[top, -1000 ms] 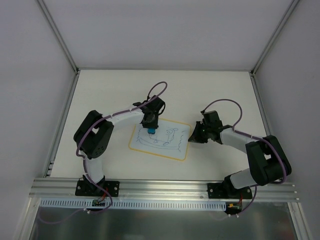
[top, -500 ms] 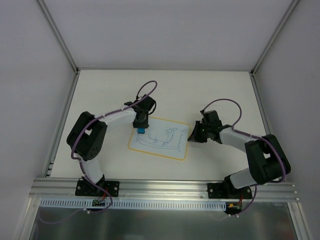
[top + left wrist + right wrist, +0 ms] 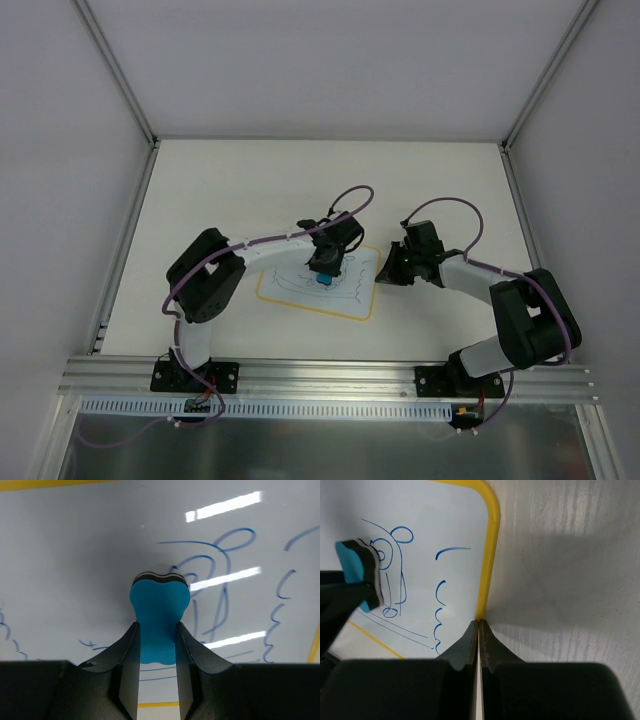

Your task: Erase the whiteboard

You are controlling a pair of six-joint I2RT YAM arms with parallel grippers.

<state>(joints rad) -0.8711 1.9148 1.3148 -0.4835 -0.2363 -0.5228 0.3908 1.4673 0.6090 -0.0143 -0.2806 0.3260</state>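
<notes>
Table (image 3: 440,190) first: the whiteboard (image 3: 300,296) lies flat mid-table, between my two arms. Left gripper (image 3: 157,630) pinches the blue eraser (image 3: 159,600), down on the board's middle. Right gripper (image 3: 479,626) has its fingers pressed together, tips at the yellow border. Blue doodles (image 3: 220,565) remain, so I judge it early to midway, with plenty left to wipe.

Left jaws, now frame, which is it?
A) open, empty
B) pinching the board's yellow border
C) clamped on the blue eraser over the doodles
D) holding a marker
C: the left wrist view shows the left gripper with its jaws closed on the blue eraser, directly over the marker lines on the whiteboard.
</notes>
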